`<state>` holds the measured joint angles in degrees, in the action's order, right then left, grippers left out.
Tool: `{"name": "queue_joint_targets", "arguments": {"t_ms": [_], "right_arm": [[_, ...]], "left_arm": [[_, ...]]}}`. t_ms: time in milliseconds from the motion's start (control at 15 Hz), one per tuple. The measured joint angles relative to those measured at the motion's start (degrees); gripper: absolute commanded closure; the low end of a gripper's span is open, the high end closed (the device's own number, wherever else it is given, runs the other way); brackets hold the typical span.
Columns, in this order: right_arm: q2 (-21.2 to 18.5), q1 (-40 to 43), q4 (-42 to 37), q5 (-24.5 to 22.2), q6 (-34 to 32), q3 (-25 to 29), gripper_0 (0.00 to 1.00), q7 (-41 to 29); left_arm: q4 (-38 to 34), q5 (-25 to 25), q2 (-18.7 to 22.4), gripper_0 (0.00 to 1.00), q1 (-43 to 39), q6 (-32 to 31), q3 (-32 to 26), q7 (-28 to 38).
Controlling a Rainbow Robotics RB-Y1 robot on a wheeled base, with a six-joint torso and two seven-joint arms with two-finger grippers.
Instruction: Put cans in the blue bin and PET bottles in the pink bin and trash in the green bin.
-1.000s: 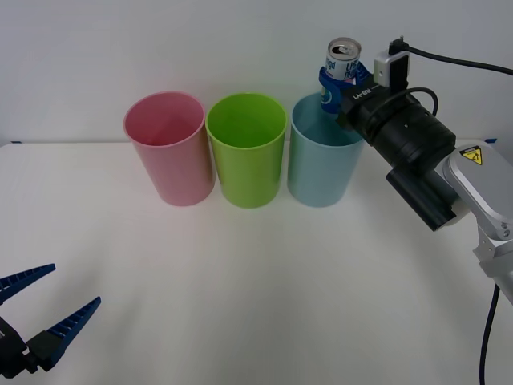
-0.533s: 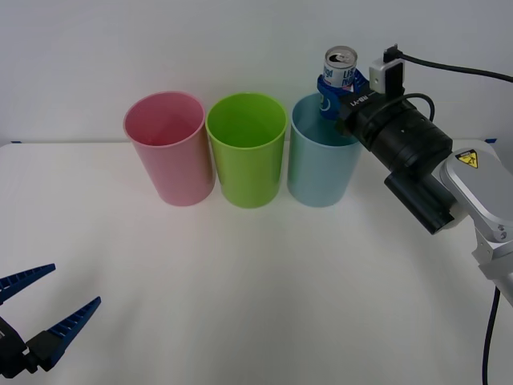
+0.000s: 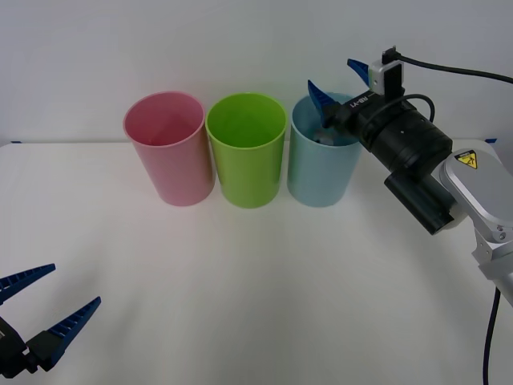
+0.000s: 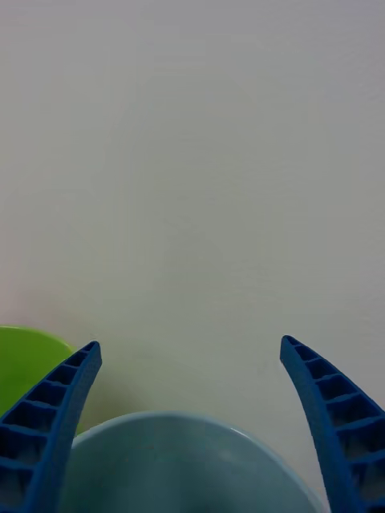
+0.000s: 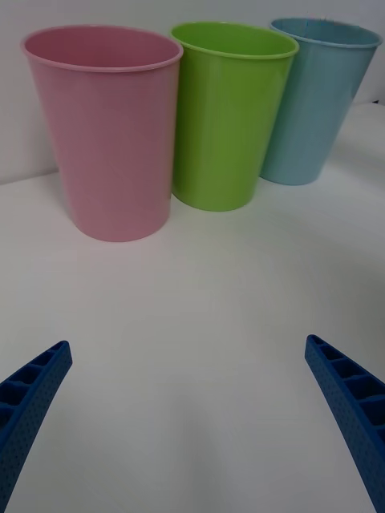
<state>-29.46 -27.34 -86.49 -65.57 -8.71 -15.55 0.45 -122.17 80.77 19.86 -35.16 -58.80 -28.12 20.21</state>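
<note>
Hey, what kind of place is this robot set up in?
Probably a lab or test bench: a bare white table against a plain white wall, three coloured bins, pink bin, green bin and blue bin, and the open right gripper above the blue one.

A lab-like test setup: bare white table (image 3: pixel 240 281) against a plain white wall (image 3: pixel 200 48).

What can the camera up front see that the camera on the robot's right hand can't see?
The front view alone has the pink bin, the table, the open left gripper parked at the near left corner, and the right arm's black wrist reaching over the bins. The right wrist view alone gives a close look between the right gripper's spread fingers at the plain wall beyond. Both share the blue bin beneath the open right gripper, and the green bin next to it.
</note>
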Motion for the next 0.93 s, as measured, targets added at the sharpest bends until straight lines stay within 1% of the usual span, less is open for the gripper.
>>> {"name": "queue_joint_targets", "arguments": {"t_ms": [133, 200, 533, 667, 800, 933], "right_arm": [[0.01, 0.00, 0.00, 0.00, -0.01, 0.00, 0.07, 0.01], [0.01, 0.00, 0.00, -0.03, -0.03, 0.00, 0.00, 0.05], [0.00, -0.05, -0.97, -0.05, -0.06, 0.00, 0.00, -0.25], [-0.45, 0.06, -3.83, 0.96, -0.54, 0.00, 0.00, -1.02], [-1.78, 1.63, -8.64, 2.09, -2.98, 0.15, 0.00, -4.56], [-5.15, 6.61, -16.54, 5.06, -5.25, 1.12, 0.00, -6.48]], "left_arm": [[0.00, 0.00, 0.00, 0.00, 0.00, 0.00, 0.00, 0.00], [0.00, 0.00, 0.00, 0.00, 0.00, 0.00, 0.00, 0.00], [0.00, 0.00, 0.00, 0.00, 0.00, 0.00, 0.00, 0.00], [0.00, 0.00, 0.00, 0.00, 0.00, 0.00, 0.00, 0.00], [0.00, 0.00, 0.00, 0.00, 0.00, 0.00, 0.00, 0.00], [0.00, 0.00, 0.00, 0.00, 0.00, 0.00, 0.00, 0.00]]}}
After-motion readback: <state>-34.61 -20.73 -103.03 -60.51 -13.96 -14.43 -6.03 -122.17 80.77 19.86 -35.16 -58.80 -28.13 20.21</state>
